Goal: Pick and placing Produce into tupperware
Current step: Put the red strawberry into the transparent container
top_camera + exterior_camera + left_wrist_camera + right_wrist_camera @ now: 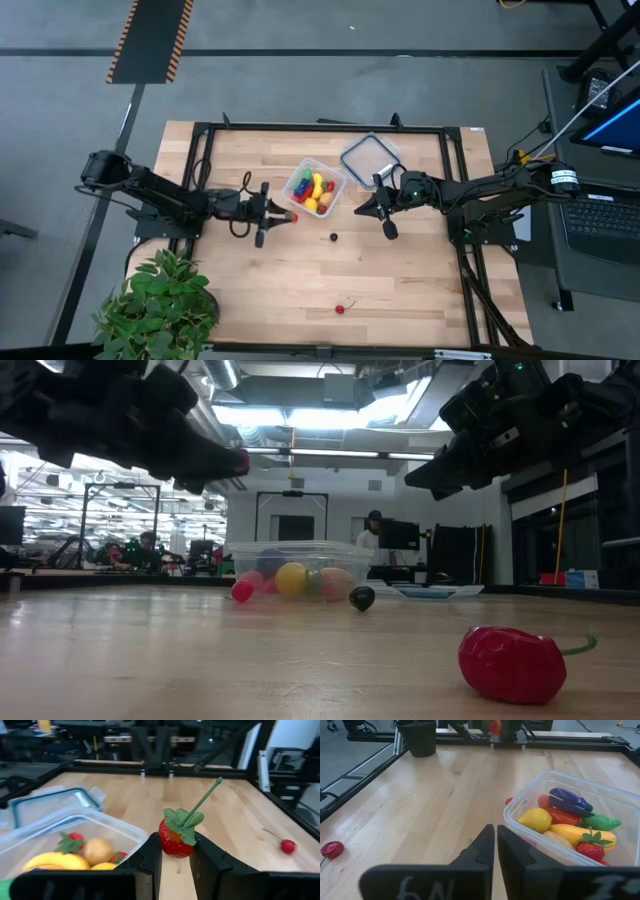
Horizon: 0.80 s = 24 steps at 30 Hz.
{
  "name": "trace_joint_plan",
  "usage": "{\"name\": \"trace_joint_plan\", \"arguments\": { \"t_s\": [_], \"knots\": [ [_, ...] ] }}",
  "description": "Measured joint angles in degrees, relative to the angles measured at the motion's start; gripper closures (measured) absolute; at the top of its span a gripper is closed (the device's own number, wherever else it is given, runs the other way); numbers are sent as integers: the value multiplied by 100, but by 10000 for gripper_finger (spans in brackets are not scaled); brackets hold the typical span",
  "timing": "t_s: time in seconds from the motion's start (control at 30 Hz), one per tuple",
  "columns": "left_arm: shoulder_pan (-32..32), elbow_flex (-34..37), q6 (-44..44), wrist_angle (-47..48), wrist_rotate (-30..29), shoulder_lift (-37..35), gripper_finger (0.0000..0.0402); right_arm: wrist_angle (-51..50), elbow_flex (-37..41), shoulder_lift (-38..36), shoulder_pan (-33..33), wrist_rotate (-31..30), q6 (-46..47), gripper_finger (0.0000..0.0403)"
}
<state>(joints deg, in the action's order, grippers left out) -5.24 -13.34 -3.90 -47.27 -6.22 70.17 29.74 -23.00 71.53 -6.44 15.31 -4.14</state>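
My left gripper is shut on a red toy strawberry that has a green leafy cap and a long green stem. It hovers just left of the tupperware, a clear tub holding several pieces of produce, among them a banana, a lemon and an eggplant. My right gripper hangs right of the tub with only a slit between its fingers and nothing in them. A small dark piece and a red piece with a stem lie on the table. My left gripper pinches the strawberry's red body between its two fingers. The fingers come nearly level from the table's left. The strawberry is lifted clear of the table, with its leafy cap and stem pointing up and back toward the gripper.
The clear lid with a bluish rim lies behind the tub toward the far right. A small red piece rests against the tub's outer wall. A leafy potted plant stands at the near left corner. Black frame rails border the tabletop.
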Motion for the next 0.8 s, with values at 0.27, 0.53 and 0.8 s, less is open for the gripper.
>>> {"name": "trace_joint_plan", "arguments": {
  "t_s": [0.27,0.53,0.8],
  "knots": [
    [637,-205,70,39,249,230,332,7,0,0,0,-12,-42,378],
    [1520,-1099,298,648,1451,1360,332,15,0,0,0,-17,-42,377],
    [2091,-2834,958,2828,2060,2088,332,-42,0,0,0,-17,-59,377]
  ]
}}
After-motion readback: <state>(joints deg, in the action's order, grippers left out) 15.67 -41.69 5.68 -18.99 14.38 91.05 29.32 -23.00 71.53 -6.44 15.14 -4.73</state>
